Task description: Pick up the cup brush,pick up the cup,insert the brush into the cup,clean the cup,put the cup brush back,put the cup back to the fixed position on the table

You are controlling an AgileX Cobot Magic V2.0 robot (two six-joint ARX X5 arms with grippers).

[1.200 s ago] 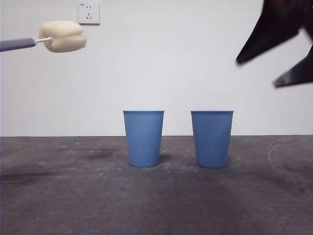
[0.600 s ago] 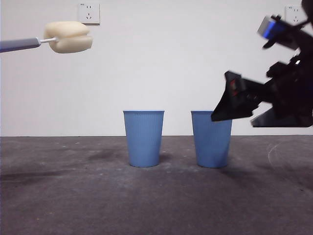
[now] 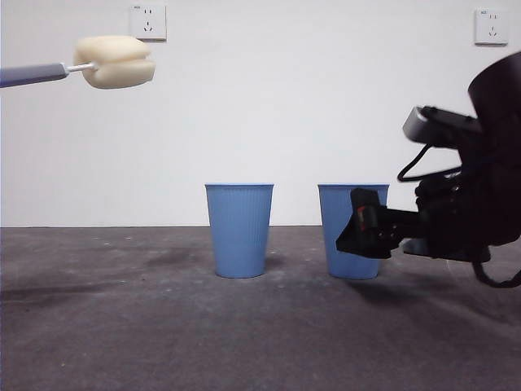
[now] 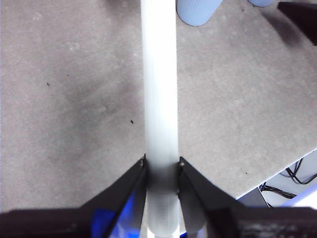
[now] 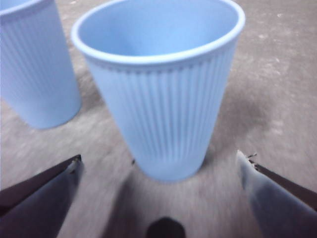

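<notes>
Step in hand: cup pickup; brush is already up. Left gripper (image 4: 162, 166) is clamped on the cup brush (image 4: 159, 84) handle, sponge head high over the table (image 3: 122, 326). Right gripper (image 5: 158, 163), jaws wide apart, sits low w/ the cup (image 5: 161, 94) just ahead, centred btwn them, not touching. Second cup (image 5: 34, 64) stands beside. Next: ease fwd, close on the ribbed wall, lift.

right gripper (image 3: 362, 232) has dropped low beside the right cup (image 3: 352, 230).

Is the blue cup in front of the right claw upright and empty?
Upright and empty. The blue ribbed plastic cup stands on its base on the dark grey table, its inside bare in the right wrist view, between the open right claw.
</notes>
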